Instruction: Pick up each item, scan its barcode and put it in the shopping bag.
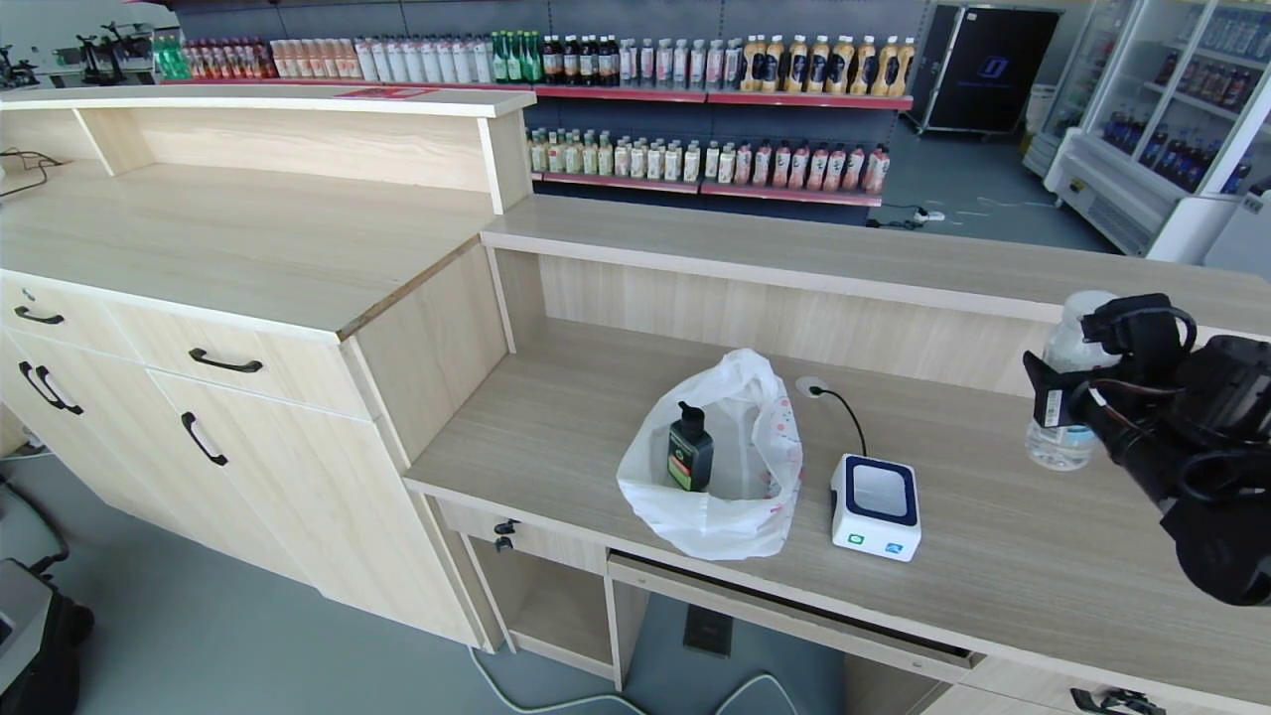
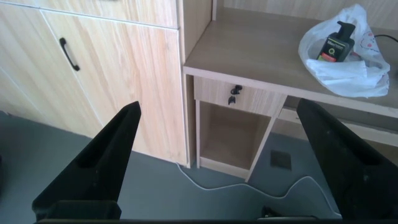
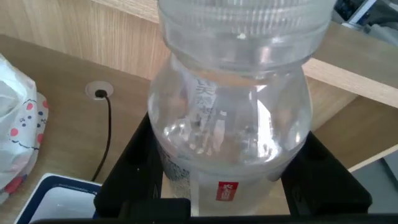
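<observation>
Clear plastic water bottle (image 3: 230, 118), held upright by your right gripper (image 3: 224, 183), whose fingers pinch its middle, over the counter (image 1: 1003, 566) well to the right of the scanner (image 1: 876, 504) and the shopping bag (image 1: 740, 526). Your left gripper (image 2: 219, 109) hangs spread wide before the counter.

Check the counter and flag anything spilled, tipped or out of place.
Nothing stands out. The dark pump bottle stands upright in the white plastic shopping bag, the white box-shaped scanner lies flat beside it, and the right gripper holds the clear plastic water bottle upright.
</observation>
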### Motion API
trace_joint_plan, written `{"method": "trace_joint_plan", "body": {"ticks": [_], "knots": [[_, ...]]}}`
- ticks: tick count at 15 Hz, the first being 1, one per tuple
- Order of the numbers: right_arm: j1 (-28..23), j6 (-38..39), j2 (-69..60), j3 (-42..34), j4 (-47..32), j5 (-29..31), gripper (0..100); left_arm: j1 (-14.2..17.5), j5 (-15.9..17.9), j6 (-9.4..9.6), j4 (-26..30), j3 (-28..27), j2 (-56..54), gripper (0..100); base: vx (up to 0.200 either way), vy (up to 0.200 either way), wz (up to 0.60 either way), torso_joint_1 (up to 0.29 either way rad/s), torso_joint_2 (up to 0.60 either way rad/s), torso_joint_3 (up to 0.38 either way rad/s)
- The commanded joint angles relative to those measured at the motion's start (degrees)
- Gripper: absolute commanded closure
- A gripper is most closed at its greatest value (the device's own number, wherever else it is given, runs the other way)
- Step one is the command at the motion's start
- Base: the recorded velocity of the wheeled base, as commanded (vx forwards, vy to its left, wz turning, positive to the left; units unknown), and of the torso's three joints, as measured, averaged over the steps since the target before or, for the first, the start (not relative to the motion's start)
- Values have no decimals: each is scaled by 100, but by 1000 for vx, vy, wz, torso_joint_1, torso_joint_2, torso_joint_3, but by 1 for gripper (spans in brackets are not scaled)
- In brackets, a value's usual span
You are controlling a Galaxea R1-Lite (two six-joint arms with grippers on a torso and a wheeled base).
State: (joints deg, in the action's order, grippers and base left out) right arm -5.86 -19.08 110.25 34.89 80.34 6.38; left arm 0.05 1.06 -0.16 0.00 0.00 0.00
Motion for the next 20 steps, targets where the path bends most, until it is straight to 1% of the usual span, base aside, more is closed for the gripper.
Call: {"method": "trace_joint_plan", "body": {"ticks": [1, 3, 6, 8, 9, 10, 15, 16, 17, 19, 20], "knots": [[94, -26, -267, -132, 26, 276, 100, 4, -1, -2, 0, 0, 9, 0, 0, 0, 0, 0, 0, 0], [138, -43, -285, -175, 105, 558, 100, 4, -1, -2, 0, 0, 0, 0, 0, 0, 0, 0, 0, 0], [129, -87, -285, -211, 123, 698, 100, 4, -1, -2, 0, 0, 9, 0, 0, 0, 0, 0, 0, 0], [68, -131, -294, -237, 123, 531, 100, 4, -1, -2, 0, 0, 9, 0, 0, 0, 0, 0, 0, 0], [77, -140, -285, -219, 158, 391, 100, 4, -1, -2, 0, 0, 0, 0, 0, 0, 600, -2, 2, 2], [200, -166, -250, -228, 325, 294, 100, 4, -1, -2, 0, 0, 0, 0, 0, 0, 600, 2, 2, 2], [490, -202, 75, -70, 729, 276, 100, 4, -1, -2, 0, 0, 9, 0, 0, 0, 600, 6, 2, 1], [498, -114, 295, 35, 949, 233, 100, 4, -1, -2, 0, 0, 0, 0, 0, 0, 0, 0, 0, 0], [507, 106, 480, 176, 966, 233, 100, 4, -1, -2, 0, 0, 9, 0, 0, 0, 0, 0, 0, 0], [507, 1003, 1051, 572, 922, 215, 100, 4, -1, -2, 0, 0, 9, 0, 0, 0, 0, 0, 0, 0], [507, 1240, 1367, 756, 887, 189, 100, 4, -1, -2, 0, 0, 0, 0, 0, 0, 0, 0, 0, 0]]}}
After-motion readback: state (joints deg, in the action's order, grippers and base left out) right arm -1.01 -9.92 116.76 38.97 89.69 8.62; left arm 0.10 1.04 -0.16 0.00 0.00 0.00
